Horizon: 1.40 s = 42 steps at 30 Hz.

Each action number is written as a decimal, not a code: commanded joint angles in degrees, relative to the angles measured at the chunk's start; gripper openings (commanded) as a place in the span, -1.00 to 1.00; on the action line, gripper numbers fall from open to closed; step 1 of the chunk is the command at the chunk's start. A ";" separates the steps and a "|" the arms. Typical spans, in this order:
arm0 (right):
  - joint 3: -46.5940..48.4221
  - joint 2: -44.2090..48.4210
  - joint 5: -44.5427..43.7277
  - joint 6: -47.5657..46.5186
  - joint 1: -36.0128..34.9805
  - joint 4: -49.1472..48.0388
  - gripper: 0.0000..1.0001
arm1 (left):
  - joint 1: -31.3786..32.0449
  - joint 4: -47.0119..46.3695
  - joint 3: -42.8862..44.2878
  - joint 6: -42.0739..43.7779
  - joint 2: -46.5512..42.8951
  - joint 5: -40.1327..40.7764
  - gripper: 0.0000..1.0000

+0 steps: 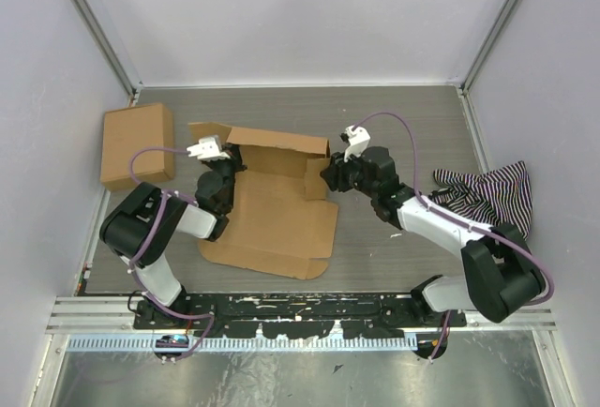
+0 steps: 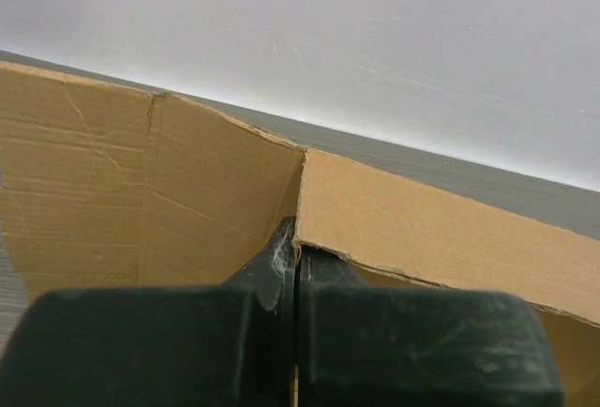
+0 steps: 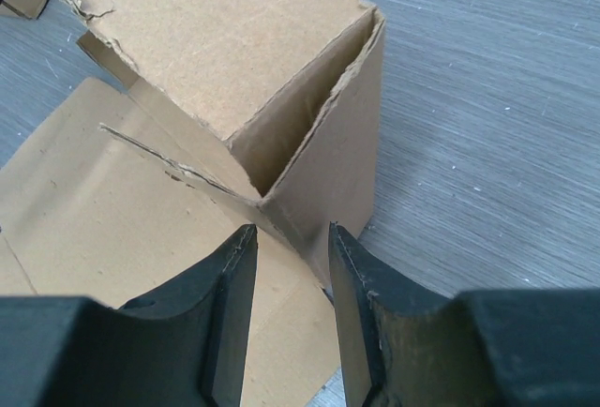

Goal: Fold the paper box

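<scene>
The paper box (image 1: 277,215) is a brown cardboard sheet lying mostly flat mid-table, with its far wall and corner flaps raised. My left gripper (image 1: 228,158) is shut on the left end of that raised wall. In the left wrist view the fingers (image 2: 277,266) are pressed together at the corner where the cardboard panels (image 2: 422,229) meet. My right gripper (image 1: 330,171) is open at the wall's right corner. In the right wrist view its jaws (image 3: 292,238) stand apart around the lower edge of the upright side flap (image 3: 342,154).
A ready-made brown cardboard box (image 1: 137,144) stands at the far left by the wall. A striped cloth (image 1: 487,191) lies at the right beside the right arm. Frame posts and walls close in the table (image 1: 394,116) on three sides.
</scene>
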<state>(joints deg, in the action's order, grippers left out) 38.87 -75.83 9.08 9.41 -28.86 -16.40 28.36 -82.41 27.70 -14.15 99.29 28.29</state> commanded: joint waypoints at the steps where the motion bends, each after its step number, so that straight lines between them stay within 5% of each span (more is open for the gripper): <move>1: 2.04 -1.16 -2.14 1.10 -1.46 -5.20 -0.15 | 0.64 2.43 -1.42 1.86 2.28 1.67 -1.00; 17: 2.92 -9.59 -16.17 4.65 -7.59 -13.26 -0.20 | 0.89 2.43 -1.60 0.66 2.29 0.12 -1.00; 24: 4.55 -12.49 -39.25 11.21 -11.49 -9.24 -0.76 | 0.99 2.52 -2.09 0.61 1.15 0.16 -1.00; 28: 7.34 -13.96 -51.69 18.13 -12.61 -0.30 -0.89 | 1.53 4.76 -2.97 0.92 -2.84 0.91 -0.96; 34: 8.79 -14.13 -57.31 19.84 -12.58 4.65 -0.97 | 1.89 25.27 -1.30 -1.54 -17.12 -0.17 -0.17; 38: 8.03 -11.18 -57.85 14.89 -12.51 4.26 -0.97 | 1.88 51.26 6.08 -4.50 -27.08 0.43 -0.05; 42: 6.89 -6.67 -51.75 7.29 -10.74 4.65 -0.97 | 1.61 60.96 10.70 -3.16 -32.46 3.17 0.18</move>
<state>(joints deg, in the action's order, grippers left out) 45.84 -88.84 -44.62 23.33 -41.30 -12.40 30.15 -38.35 33.54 -17.21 71.44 28.45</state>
